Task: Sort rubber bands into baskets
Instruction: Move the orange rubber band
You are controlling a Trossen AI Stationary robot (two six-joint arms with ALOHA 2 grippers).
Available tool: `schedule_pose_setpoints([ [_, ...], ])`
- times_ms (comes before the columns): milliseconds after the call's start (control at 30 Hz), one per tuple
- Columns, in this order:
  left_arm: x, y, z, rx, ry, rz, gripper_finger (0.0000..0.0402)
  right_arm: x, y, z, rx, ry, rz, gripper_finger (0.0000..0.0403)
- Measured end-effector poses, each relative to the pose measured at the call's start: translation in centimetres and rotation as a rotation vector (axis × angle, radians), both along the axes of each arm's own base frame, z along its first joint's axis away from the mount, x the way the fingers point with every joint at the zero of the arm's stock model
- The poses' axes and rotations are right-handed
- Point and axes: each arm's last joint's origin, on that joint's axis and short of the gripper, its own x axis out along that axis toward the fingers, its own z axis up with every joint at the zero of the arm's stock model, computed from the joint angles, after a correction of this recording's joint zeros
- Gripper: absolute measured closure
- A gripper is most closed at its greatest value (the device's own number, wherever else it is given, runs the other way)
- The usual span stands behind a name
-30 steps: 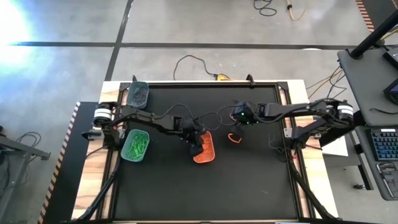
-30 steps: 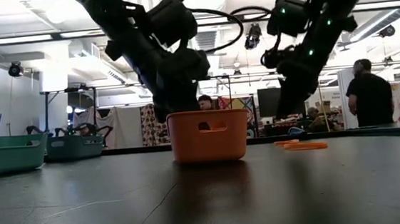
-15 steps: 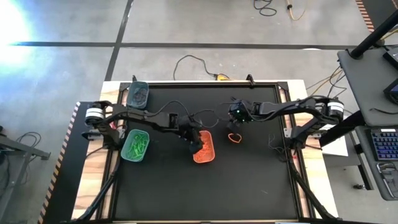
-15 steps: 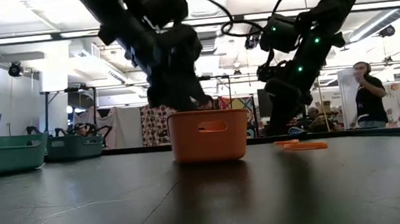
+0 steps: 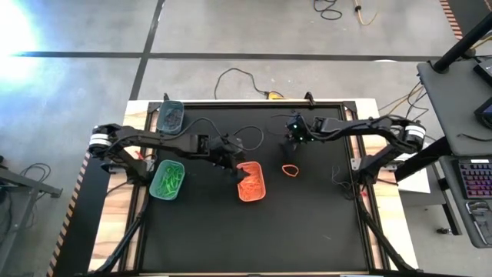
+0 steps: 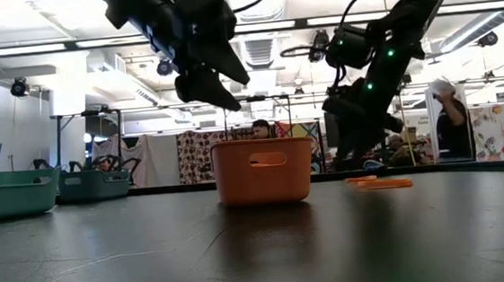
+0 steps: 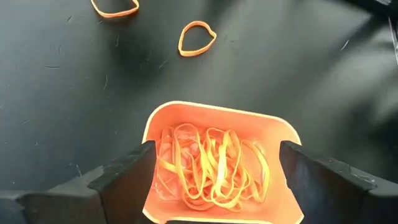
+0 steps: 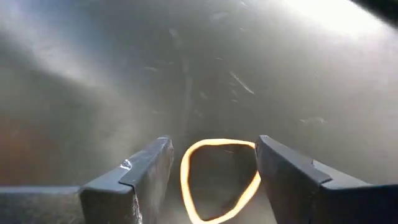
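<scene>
While the left gripper (image 5: 231,163) hangs just above the orange basket (image 5: 252,181) at frame centre, its fingers (image 7: 124,171) are spread wide, grasping nothing. Orange rubber bands (image 7: 211,165) fill that basket. The right gripper (image 5: 291,143), upper centre-right, stands parted over an orange band (image 8: 219,177), apparently not touching it. No legible writing shows.

Black table (image 5: 307,223), keyboard (image 5: 477,178), floor cable (image 5: 234,77)
</scene>
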Motion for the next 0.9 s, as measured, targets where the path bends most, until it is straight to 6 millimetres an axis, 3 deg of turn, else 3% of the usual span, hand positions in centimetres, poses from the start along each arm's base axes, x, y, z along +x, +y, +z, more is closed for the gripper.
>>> schedule_pose_setpoints([
  [267,-1.5,-0.1,0.6,0.042,0.076,-0.051,0.0077,2.1,-1.1,-1.5,0.136,0.004,0.013,0.0214],
  [533,-4.5,-0.2,1.1,0.077,0.113,-0.06,0.0077,4.2,-2.1,-3.2,0.24,0.189,-0.055,0.0259],
  [767,-7.5,-0.3,-0.2,0.007,0.027,0.025,0.0077,4.7,-2.3,-1.7,0.235,0.257,-0.129,0.0325],
  [900,-8.7,-0.4,-1.0,-0.023,-0.022,0.058,0.0078,4.9,-2.4,-0.1,0.259,0.284,-0.17,0.0342],
])
